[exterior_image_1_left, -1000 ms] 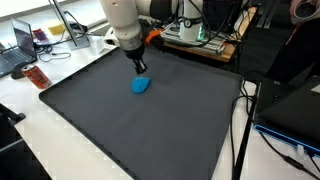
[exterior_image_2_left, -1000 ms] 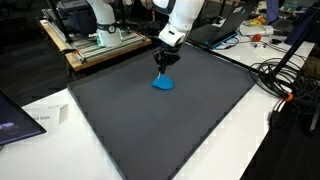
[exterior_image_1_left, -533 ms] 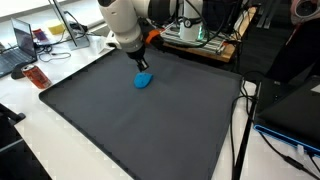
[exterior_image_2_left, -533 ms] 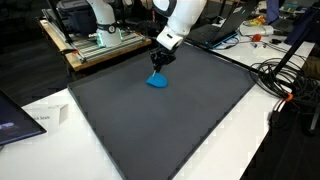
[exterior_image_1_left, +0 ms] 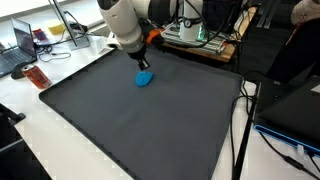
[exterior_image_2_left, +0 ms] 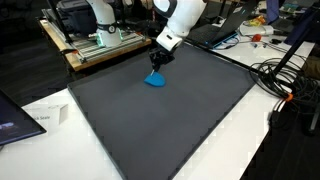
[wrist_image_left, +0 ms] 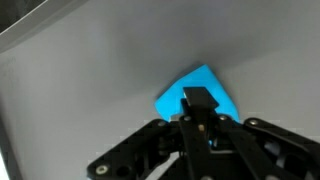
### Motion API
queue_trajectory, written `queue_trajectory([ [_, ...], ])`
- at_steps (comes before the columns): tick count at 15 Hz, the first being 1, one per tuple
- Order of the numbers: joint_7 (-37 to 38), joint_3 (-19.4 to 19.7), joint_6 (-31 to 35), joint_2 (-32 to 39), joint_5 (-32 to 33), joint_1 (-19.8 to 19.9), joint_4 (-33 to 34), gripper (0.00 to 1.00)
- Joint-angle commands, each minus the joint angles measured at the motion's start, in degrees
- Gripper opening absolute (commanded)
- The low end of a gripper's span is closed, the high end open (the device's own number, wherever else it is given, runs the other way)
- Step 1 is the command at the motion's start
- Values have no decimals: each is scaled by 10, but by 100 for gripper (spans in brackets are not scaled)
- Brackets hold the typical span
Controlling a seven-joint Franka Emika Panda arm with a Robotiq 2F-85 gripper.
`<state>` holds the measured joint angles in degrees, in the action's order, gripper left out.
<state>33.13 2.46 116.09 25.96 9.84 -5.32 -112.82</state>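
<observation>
A small blue soft object lies on a large dark grey mat, toward its far side. It shows in both exterior views. My gripper points down onto the object's top and its fingers are closed together on the thin handle above it. In the wrist view the blue object spreads out to both sides of my shut fingertips, with my gripper pinching its thin handle. The part under the fingers is hidden.
A laptop and a red-orange item sit beside the mat's edge. Cables hang at the other side. My own arm's base and its stand are behind the mat. A screen and paper lie near the front.
My gripper and the blue object have shifted together a short way toward the far edge of the mat. The fingers stay closed on its handle.
</observation>
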Motion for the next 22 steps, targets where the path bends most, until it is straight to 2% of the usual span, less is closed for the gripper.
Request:
queue_trajectory([
  [1, -10, 2, -20, -38, 0, -13, -21, 3],
  [13, -7, -19, -40, -137, 9, -29, -50, 3],
  [22, -4, -38, -42, -165, 17, -31, -54, 3],
])
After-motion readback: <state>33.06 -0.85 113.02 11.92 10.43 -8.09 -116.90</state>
